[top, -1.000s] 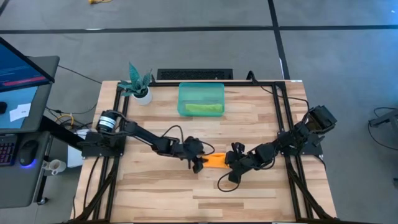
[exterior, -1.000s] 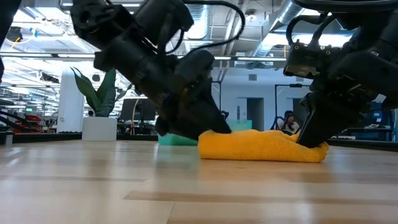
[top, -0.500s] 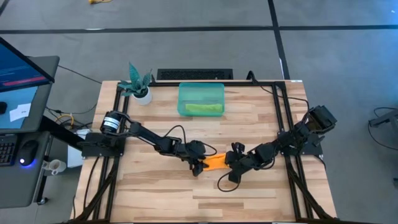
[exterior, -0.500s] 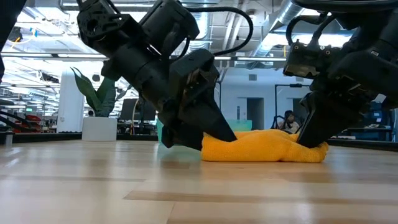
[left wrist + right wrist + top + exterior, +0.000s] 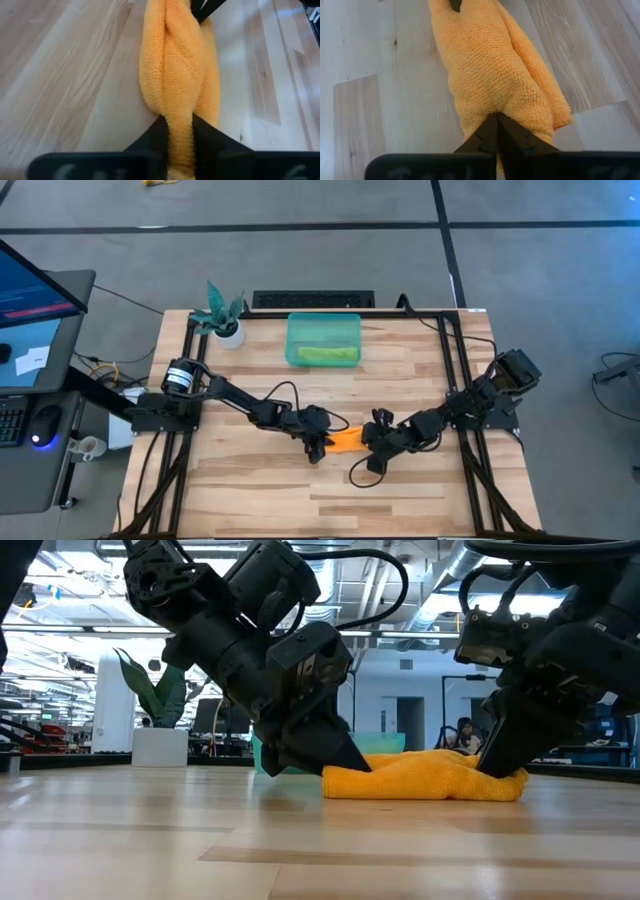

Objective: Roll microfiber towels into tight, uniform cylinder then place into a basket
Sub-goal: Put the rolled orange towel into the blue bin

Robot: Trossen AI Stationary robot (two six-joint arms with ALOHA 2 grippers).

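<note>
**Op:** Orange towel (image 5: 345, 440) lay rolled on the wooden surface (image 5: 250, 490), near the middle, long axis running arm to arm. I had the left gripper (image 5: 178, 131) pinched on one end and the right gripper (image 5: 496, 127) pinched on the other, fingers nearly together with cloth between them.

**Obs:** Which way to the basket (image 5: 323, 340)?

**Op:** Toward the far edge, well apart from the roll and a little to the left-arm side, so I judged the left arm slightly nearer. The basket's long side ran roughly parallel to the roll, so I judged no big turn was needed. A lime green towel (image 5: 327, 354) already sat inside.

**Obs:** Anything unclear?

**Op:** From above, both grippers hid the roll's ends. At surface level the left arm blocked most of the basket. Tightness of the roll I couldn't judge.
</note>
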